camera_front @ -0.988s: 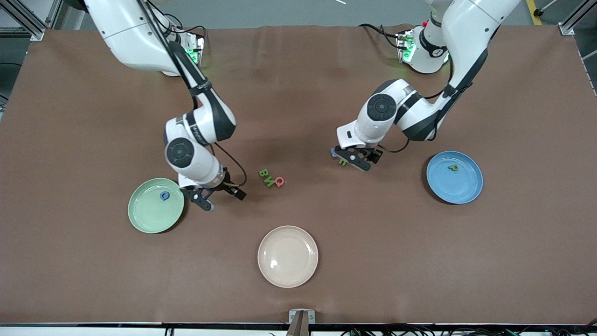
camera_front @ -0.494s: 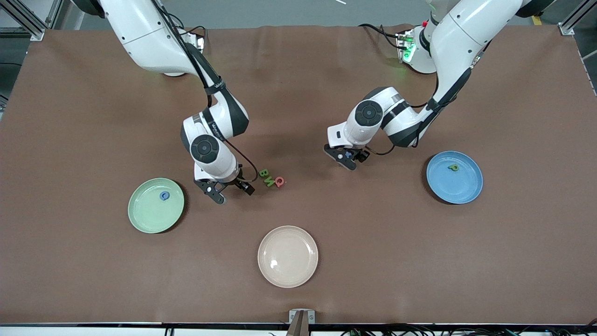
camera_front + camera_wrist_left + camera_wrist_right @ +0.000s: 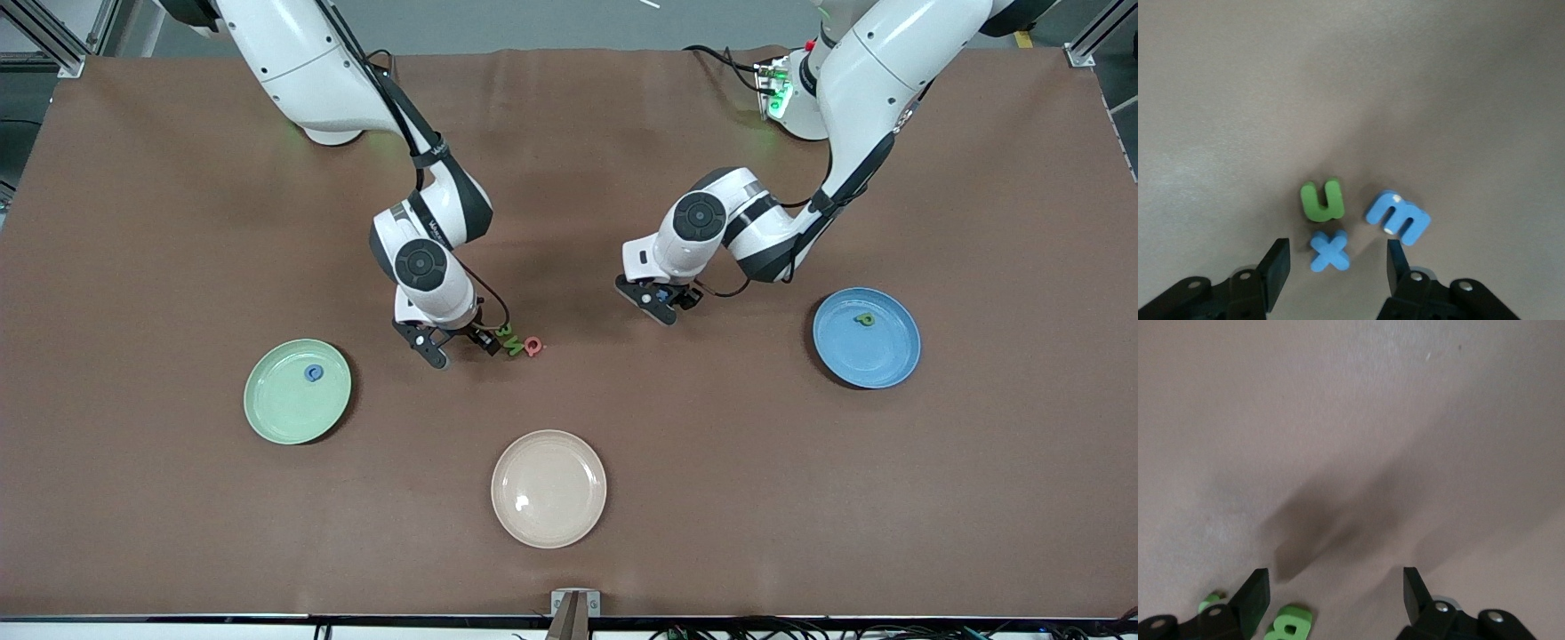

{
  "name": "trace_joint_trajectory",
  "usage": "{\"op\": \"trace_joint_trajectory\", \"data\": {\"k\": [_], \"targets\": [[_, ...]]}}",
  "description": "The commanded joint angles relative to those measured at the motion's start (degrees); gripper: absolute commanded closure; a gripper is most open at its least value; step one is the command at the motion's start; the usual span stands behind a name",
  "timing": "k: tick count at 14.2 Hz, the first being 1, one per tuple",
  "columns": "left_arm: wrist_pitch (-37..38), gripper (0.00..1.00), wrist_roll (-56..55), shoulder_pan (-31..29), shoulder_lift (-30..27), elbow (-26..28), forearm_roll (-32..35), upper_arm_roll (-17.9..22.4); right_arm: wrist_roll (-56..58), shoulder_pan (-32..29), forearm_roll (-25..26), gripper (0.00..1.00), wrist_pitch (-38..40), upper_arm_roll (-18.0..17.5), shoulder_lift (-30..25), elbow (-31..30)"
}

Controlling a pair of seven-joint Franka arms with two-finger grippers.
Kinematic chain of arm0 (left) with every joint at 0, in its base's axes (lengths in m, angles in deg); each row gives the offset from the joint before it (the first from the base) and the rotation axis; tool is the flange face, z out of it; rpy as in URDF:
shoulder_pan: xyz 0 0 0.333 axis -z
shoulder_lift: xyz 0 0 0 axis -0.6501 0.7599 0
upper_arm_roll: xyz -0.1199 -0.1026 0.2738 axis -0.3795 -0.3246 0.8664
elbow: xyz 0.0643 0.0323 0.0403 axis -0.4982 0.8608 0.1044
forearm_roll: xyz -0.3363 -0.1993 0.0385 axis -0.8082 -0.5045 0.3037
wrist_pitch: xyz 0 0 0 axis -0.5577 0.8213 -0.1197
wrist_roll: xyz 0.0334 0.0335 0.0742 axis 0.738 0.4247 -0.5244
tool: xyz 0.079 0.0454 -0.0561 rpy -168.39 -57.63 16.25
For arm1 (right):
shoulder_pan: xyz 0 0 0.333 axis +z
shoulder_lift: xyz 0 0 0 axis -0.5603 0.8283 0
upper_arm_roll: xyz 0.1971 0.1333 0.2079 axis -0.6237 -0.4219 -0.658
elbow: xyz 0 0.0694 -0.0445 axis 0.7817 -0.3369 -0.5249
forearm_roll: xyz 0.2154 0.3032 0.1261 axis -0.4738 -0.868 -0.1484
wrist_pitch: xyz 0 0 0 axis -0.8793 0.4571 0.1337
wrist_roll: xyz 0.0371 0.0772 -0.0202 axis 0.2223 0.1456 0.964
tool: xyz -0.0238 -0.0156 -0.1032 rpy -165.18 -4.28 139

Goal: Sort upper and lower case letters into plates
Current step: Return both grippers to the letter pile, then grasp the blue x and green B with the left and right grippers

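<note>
Lowest in the frame sits the cream plate (image 3: 548,488), unused. Mid-left, the mint plate (image 3: 297,391) holds one blue letter (image 3: 313,373); mid-right, the blue plate (image 3: 866,338) holds a green one (image 3: 863,318). Above them, the right gripper (image 3: 459,345) hangs wide open and empty beside the B, N, Q cluster (image 3: 518,341), seemingly lining up a pick. The left gripper (image 3: 1335,267), open and empty, straddles the blue x (image 3: 1329,251), probably its target.

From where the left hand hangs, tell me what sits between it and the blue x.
Nothing visible does. The left hand is open over the blue x, which lies bare on the table between its fingers. The green u and blue m lie just past it, apart from the fingers.
</note>
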Motion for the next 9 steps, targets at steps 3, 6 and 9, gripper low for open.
{"op": "trace_joint_trajectory", "data": {"k": [3,6,9], "targets": [[-0.06,0.4,-1.03,0.99,0.28,-0.16,1.63,0.78,-4.16,2.12,0.91,0.14,-1.13,0.79,-0.34,-1.0],[0.12,0.45,-2.44,1.78,0.81,0.01,1.72,0.96,-5.22,3.26,0.91,0.14,-1.48,0.8,0.1,-0.91],[0.21,0.53,-2.44,1.87,0.81,0.19,1.72,1.31,-5.4,3.79,0.91,0.15,-2.7,0.8,0.98,-0.91]]}}
